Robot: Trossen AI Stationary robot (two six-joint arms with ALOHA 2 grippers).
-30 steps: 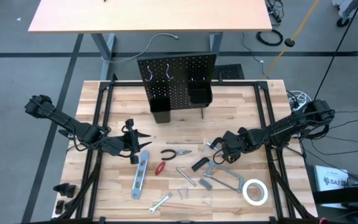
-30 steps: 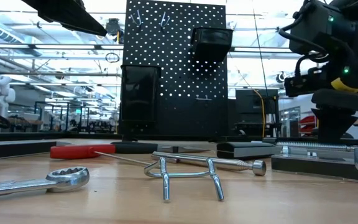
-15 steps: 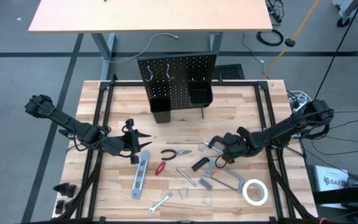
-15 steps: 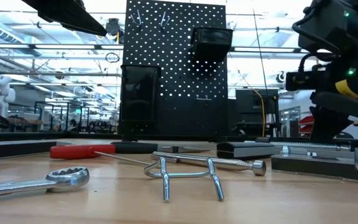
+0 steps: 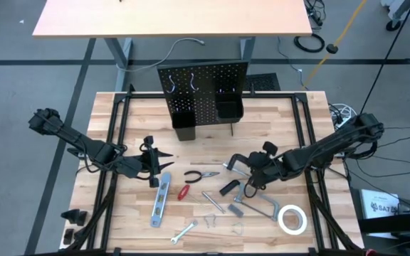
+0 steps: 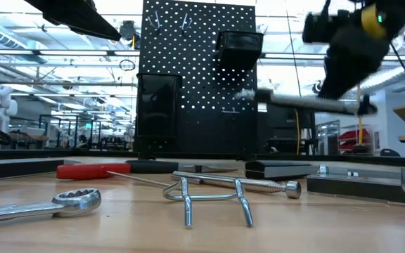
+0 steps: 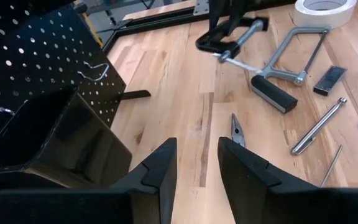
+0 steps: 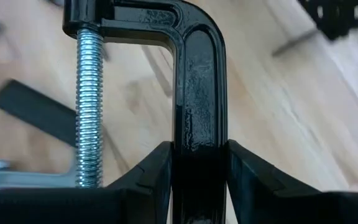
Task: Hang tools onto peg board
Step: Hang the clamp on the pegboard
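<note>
Tan planks of the table (image 5: 119,114) carry most tools near the front edge, while the peg board (image 5: 203,89) stands at the back edge. Right gripper (image 5: 260,169) has its jaws clamped on the black C-clamp (image 8: 197,74), raised off the table near the middle. Carry it high and level; bare wood lies ahead of the board. Left gripper (image 7: 194,165) waits left of centre, jaws apart.

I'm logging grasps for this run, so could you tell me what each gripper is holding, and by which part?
The right gripper is shut on the black C-clamp, gripping the straight back of its frame. The left gripper is open and holds nothing.
</note>
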